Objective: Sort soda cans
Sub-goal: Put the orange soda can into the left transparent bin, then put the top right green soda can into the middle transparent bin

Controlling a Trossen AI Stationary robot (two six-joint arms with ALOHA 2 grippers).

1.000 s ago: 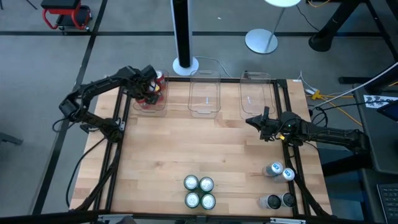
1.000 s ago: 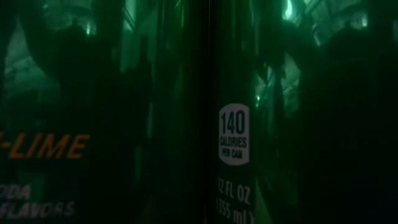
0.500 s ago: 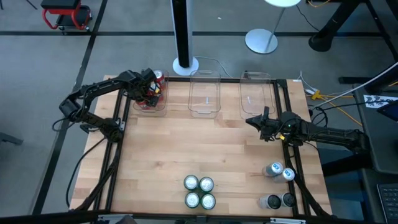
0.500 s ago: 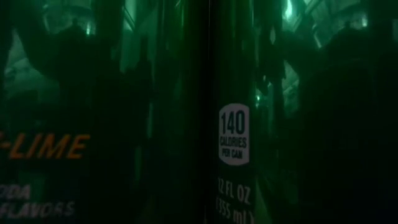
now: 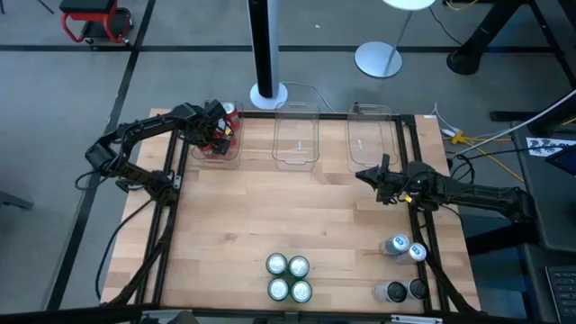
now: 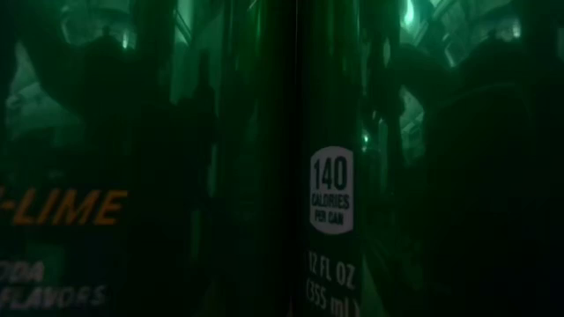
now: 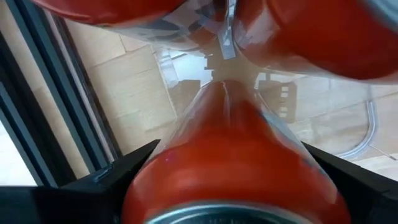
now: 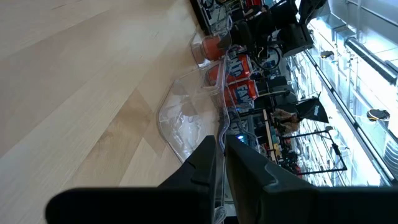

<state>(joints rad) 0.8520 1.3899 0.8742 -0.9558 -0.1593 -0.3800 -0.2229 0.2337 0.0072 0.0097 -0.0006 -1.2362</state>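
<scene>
One red can [image 7: 230,168] between left pincer [image 7: 230,186] fingers

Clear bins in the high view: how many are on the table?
3, in a row along the far edge: left bin with red cans inside, under the left gripper; middle bin; right bin. None appears hidden.

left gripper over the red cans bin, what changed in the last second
The left gripper opened slightly wider over the left bin, a red can between its spread fingers. The right gripper, green cans and remaining cans stayed put.
</scene>
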